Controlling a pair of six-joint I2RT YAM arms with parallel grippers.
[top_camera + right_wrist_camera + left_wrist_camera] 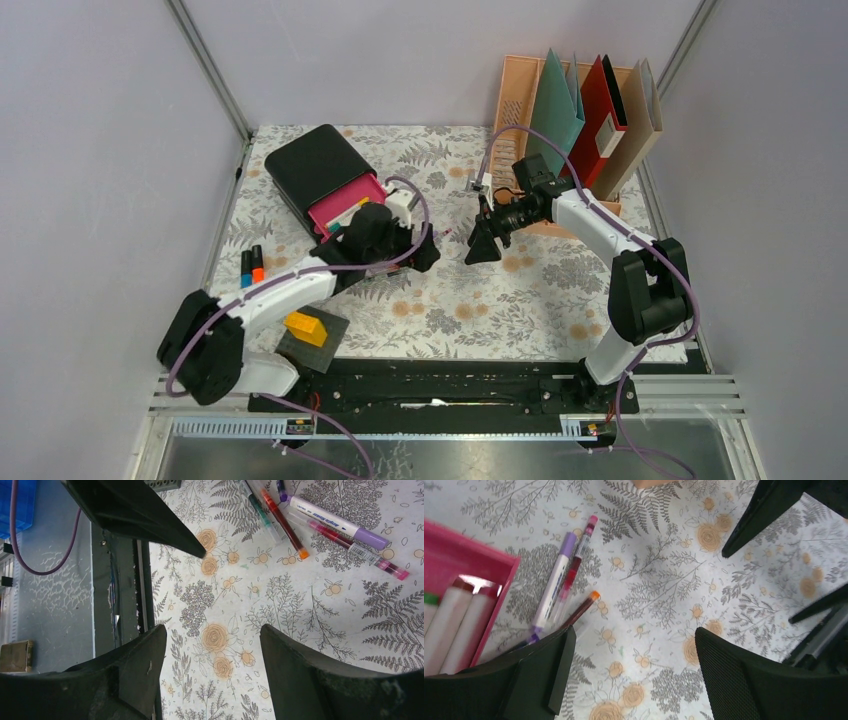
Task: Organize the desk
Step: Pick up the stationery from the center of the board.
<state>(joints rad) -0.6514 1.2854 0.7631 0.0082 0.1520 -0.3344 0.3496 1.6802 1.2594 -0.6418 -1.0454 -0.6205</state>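
Observation:
The desk [540, 300] carries a pale cloth printed with fern leaves and orange flowers. My left gripper [428, 252] [634, 645] hovers open over the cloth, nothing between its fingers. Beneath and just behind it lie a purple marker [554, 580] [340, 522], a pink pen [576, 560] [360, 550] and an orange-capped pen [581, 609] [285, 525], with a teal pen [260, 510] alongside. My right gripper [483, 248] [212, 640] stands open and empty a short way to the right, facing the left one.
A black drawer box [315, 165] sits at the back left, its pink drawer [469, 575] pulled out with white markers [459, 625] inside. A peach file rack [520, 90] with folders stands at the back right. Two markers [251, 265] and a yellow block [305, 326] lie near the left edge.

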